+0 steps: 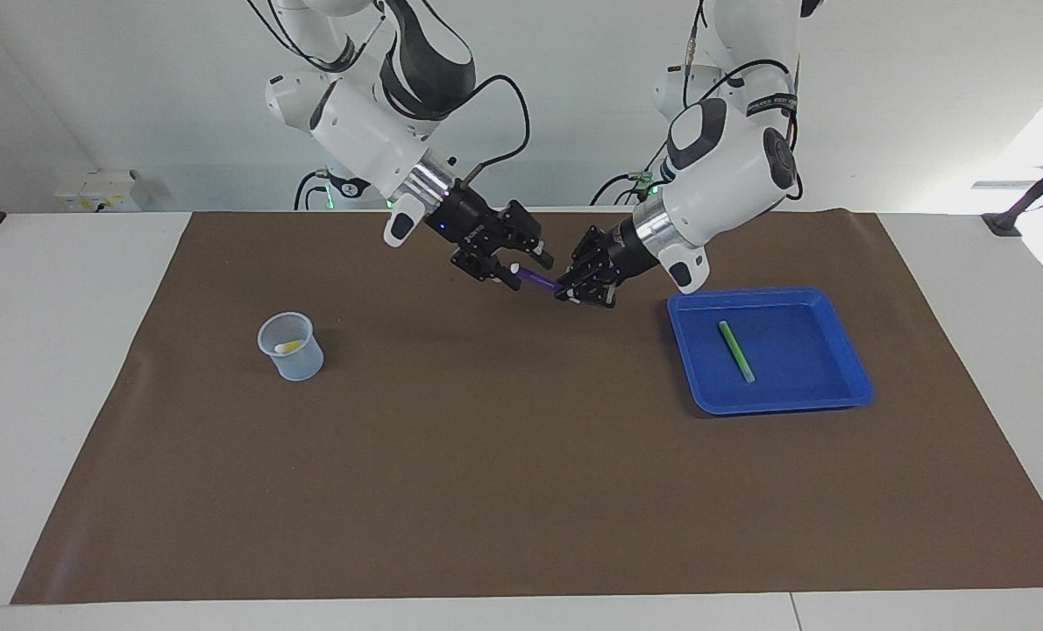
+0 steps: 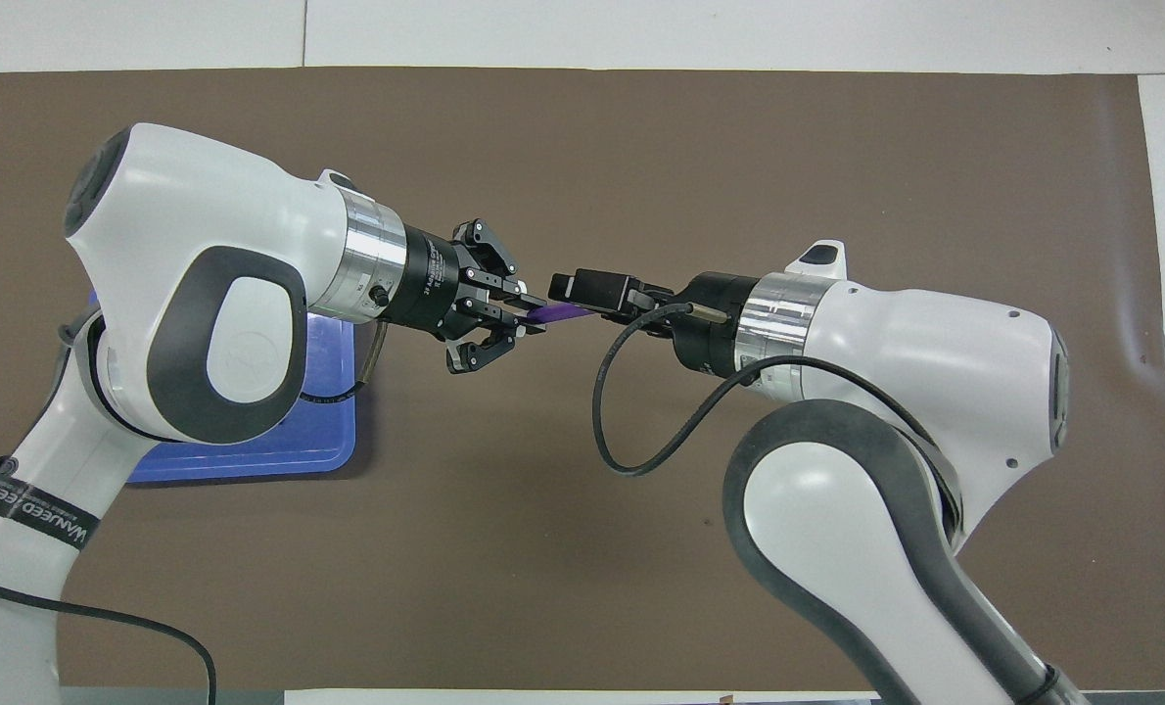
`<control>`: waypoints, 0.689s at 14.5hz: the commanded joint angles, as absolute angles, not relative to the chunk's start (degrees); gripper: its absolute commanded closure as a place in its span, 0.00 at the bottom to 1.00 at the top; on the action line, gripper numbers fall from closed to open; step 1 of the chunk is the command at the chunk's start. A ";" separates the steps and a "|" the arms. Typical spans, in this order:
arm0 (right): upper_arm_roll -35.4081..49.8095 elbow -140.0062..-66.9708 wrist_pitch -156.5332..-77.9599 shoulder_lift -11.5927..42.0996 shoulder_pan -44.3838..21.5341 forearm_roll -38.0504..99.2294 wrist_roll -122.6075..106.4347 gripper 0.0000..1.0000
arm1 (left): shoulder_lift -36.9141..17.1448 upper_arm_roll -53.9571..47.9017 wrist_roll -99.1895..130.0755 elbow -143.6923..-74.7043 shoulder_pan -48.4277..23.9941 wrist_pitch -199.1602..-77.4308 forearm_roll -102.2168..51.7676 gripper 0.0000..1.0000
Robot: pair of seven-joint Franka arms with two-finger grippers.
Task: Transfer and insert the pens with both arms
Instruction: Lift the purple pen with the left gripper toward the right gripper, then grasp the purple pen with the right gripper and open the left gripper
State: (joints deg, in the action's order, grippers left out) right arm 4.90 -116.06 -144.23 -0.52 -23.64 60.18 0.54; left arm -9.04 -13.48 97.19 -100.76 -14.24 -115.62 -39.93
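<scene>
- Facing view: both white arms lean down toward the middle of the counter [image 1: 48, 350], over its brown mat [image 1: 521, 456], wrists tilted so the two black grippers meet tip to tip in the air.
- The left gripper [image 1: 579, 289] has its jaws clamped on one end of the purple pen [image 1: 539, 280]; the right gripper [image 1: 508, 267] has the pen's other end between its fingers, but whether those jaws have closed on it I cannot tell.
- The pen is a slim, smooth stick, lying nearly level along the line between the two grippers.
- A green pen [image 1: 735, 350] lies flat in the glossy blue tray [image 1: 846, 350] at the left arm's end, its long axis running slantwise toward and away from the robots.
- A translucent plastic cup [image 1: 291, 347] stands upright at the right arm's end, with a yellow pen [image 1: 288, 347] in it.
- Overhead view: the arms reach in horizontally, silver wrist rings facing each other, and the purple pen [image 2: 563, 312] bridges left gripper [image 2: 529, 318] and right gripper [image 2: 592, 294], sloping slightly.
- The left arm hides most of the tray [image 2: 333, 392].
</scene>
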 commanded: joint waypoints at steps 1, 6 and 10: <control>4.92 -116.54 -145.20 -0.44 -23.64 61.00 -1.14 0.34 | -7.12 -12.92 98.00 -102.92 -15.29 -117.51 -41.05 1.00; 4.92 -116.54 -145.11 -0.53 -23.73 61.00 -1.14 0.52 | -7.12 -12.92 98.00 -102.92 -15.29 -117.77 -41.13 1.00; 4.92 -116.72 -144.93 -0.70 -23.73 61.00 -1.14 1.00 | -7.12 -13.01 98.00 -103.36 -15.29 -118.39 -41.13 1.00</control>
State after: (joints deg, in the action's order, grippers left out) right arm 4.64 -116.41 -144.27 -0.31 -23.61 60.14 0.31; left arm -8.90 -13.35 97.44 -100.78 -14.67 -117.03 -39.92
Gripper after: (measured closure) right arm 0.767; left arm 0.819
